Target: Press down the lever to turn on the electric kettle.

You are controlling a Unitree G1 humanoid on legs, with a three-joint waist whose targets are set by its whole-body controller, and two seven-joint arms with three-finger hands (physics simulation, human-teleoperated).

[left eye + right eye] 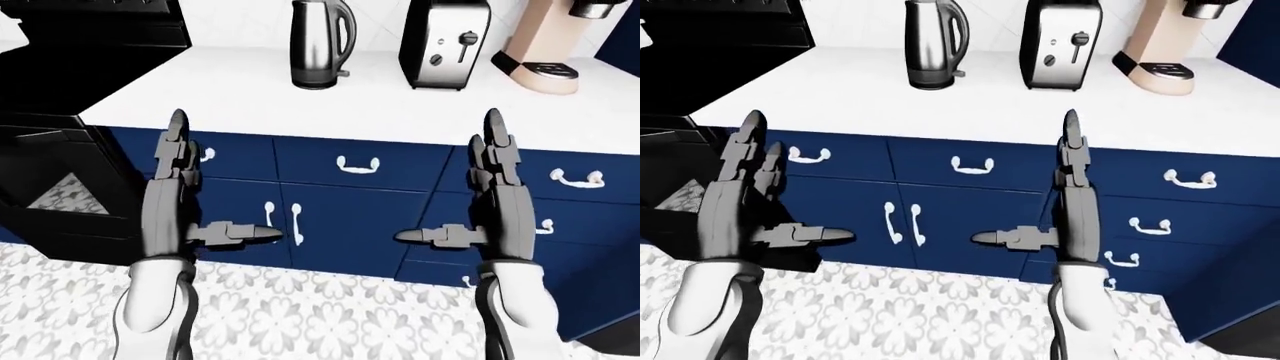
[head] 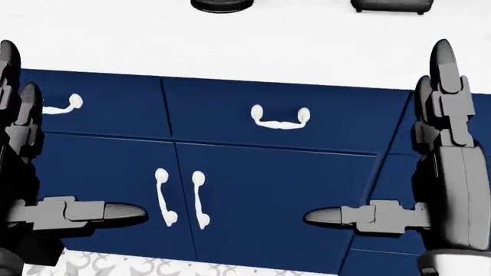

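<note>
- The white desk (image 1: 300,105) is seen spanning the eye views above blue cabinets (image 1: 350,217); a black stove (image 1: 70,67) is set against its left end.
- A coffee machine (image 1: 545,45) is placed toward the desk's right end, with a toaster (image 1: 445,41) beside it, both along the far edge, presumably near the wall for power.
- The electric kettle (image 1: 320,43) is stood near the far edge, left of the toaster, upright; its lever (image 1: 343,73) is judged to be the small tab at the base, though this is too small to confirm.
- The left hand (image 1: 175,187) and right hand (image 1: 500,187) are held released, fingers straight up and thumbs turned inward, short of the desk's near edge, well apart from the kettle; nothing is grasped, so the reach is judged not yet begun.
</note>
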